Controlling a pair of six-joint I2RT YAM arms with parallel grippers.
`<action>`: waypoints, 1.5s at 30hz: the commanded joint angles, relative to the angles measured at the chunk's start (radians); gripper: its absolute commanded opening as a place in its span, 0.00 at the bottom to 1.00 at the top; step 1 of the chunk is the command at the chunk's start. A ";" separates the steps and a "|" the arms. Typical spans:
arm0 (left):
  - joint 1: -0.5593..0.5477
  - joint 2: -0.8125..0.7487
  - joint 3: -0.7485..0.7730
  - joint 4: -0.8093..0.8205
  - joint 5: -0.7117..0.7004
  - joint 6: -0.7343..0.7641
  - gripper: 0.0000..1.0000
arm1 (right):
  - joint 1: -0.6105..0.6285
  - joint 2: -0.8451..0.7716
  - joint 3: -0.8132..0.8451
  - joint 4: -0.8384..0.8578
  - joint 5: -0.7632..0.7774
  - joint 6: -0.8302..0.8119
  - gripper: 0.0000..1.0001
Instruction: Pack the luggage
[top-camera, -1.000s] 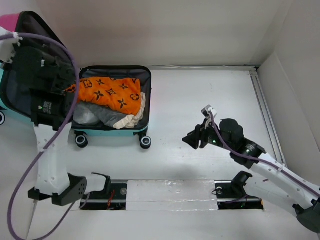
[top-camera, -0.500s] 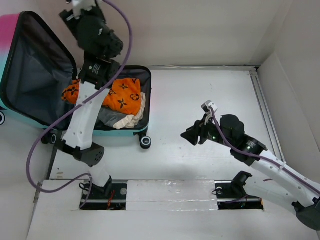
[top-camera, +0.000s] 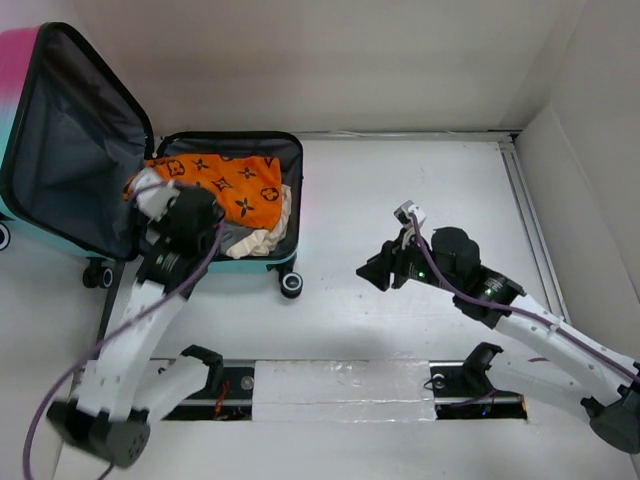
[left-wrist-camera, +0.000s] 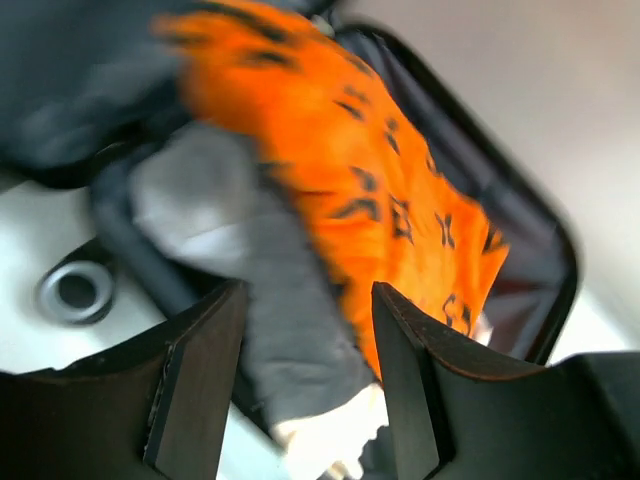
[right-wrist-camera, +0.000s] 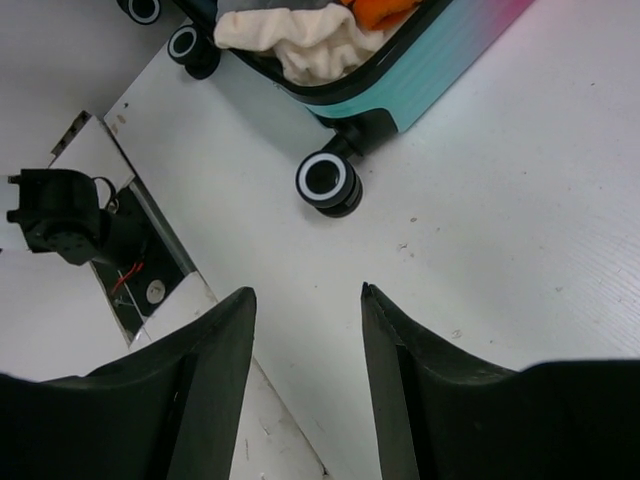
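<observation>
- The luggage (top-camera: 60, 150) lies open in the upper left of the top view, with the lid propped up at the left and the base to its right.
- In the base we see an orange cloth (top-camera: 225, 185), a grey one (top-camera: 228, 230) and a cream one (top-camera: 268, 240).
- The left gripper (left-wrist-camera: 308, 300) is over the base's lower left corner. Its fingers stand apart with nothing between them. We cannot tell whether it touches the clothes, as its wrist view is blurred.
- The right gripper (right-wrist-camera: 305, 295) hangs right of centre over the bare table (top-camera: 400, 180), apart from the luggage. Its fingers are spread and empty, and a wheel (right-wrist-camera: 328, 180) shows beyond them.
</observation>
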 joint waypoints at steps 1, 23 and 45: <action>0.007 -0.265 -0.119 -0.122 -0.140 -0.294 0.49 | 0.016 0.028 -0.010 0.097 -0.040 0.002 0.52; 0.756 -0.141 0.050 -0.032 0.109 0.141 0.68 | 0.043 -0.050 -0.101 0.191 -0.064 -0.007 0.55; 0.773 0.138 0.358 -0.030 -0.031 0.159 0.55 | 0.053 0.019 -0.109 0.209 -0.121 -0.007 0.55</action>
